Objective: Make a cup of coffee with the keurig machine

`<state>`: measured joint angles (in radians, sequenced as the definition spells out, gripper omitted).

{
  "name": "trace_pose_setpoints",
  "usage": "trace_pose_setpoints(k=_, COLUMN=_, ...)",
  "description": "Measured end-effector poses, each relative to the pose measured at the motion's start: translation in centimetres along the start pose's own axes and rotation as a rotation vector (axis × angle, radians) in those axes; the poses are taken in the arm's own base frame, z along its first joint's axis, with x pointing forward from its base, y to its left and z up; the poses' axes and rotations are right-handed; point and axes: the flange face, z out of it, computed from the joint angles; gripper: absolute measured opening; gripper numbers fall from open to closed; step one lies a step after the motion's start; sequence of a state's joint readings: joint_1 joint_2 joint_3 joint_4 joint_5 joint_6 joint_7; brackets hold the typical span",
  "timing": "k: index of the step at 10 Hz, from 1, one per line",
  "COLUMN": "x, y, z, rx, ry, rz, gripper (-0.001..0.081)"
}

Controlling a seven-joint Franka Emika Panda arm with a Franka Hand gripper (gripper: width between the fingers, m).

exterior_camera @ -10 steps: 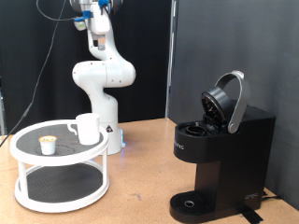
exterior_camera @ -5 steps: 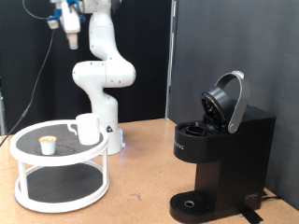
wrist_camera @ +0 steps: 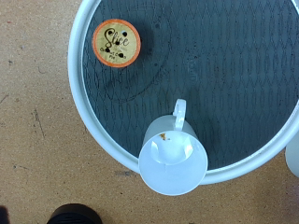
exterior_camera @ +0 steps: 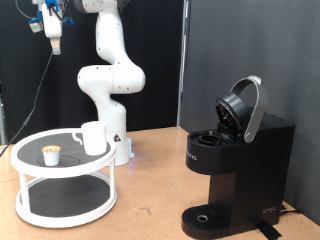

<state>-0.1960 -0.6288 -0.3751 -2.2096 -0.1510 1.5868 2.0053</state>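
Note:
The white mug (exterior_camera: pixel 94 137) stands upright on the top shelf of a round white two-tier stand (exterior_camera: pixel 30 172) at the exterior view's left. A small coffee pod (exterior_camera: pixel 51 154) with a tan top sits beside it. The wrist view looks straight down on the mug (wrist_camera: pixel 173 161), which is empty, and on the pod (wrist_camera: pixel 116 43). The black keurig machine (exterior_camera: pixel 235 175) stands at the right with its lid (exterior_camera: pixel 243 108) raised. My gripper (exterior_camera: pixel 52 40) hangs high above the stand, holding nothing; its fingers do not show in the wrist view.
The white robot base (exterior_camera: pixel 110 85) stands behind the stand on the brown table (exterior_camera: pixel 150 200). The stand's white rim (wrist_camera: pixel 84 112) rings a black mesh shelf. Black curtains close off the back. A round drip base (exterior_camera: pixel 205 216) sits at the machine's foot.
The arm has swung the gripper toward the exterior view's left, from above the robot base to high over the stand. Mug, pod and machine have not moved.

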Motion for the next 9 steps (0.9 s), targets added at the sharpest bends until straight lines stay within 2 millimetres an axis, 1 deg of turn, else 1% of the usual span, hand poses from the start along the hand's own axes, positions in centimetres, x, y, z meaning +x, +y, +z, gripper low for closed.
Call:
trace_pose_setpoints(k=2, x=0.5, y=-0.2, z=0.5, rx=-0.022, ry=-0.017, rz=-0.003, gripper=0.0734)
trace_pose_setpoints(k=3, x=0.8, y=-0.6, z=1.3, rx=-0.022, ry=-0.026, rz=0.006, gripper=0.0734)
trace_pose_setpoints(k=5, x=1.0, y=-2.0, z=4.3, rx=0.013, ry=-0.016, rz=0.018, gripper=0.0734)
trace_pose_setpoints(k=9, x=0.0, y=-3.9, z=11.2, rx=0.073, ry=0.017, rz=0.021, gripper=0.0734)
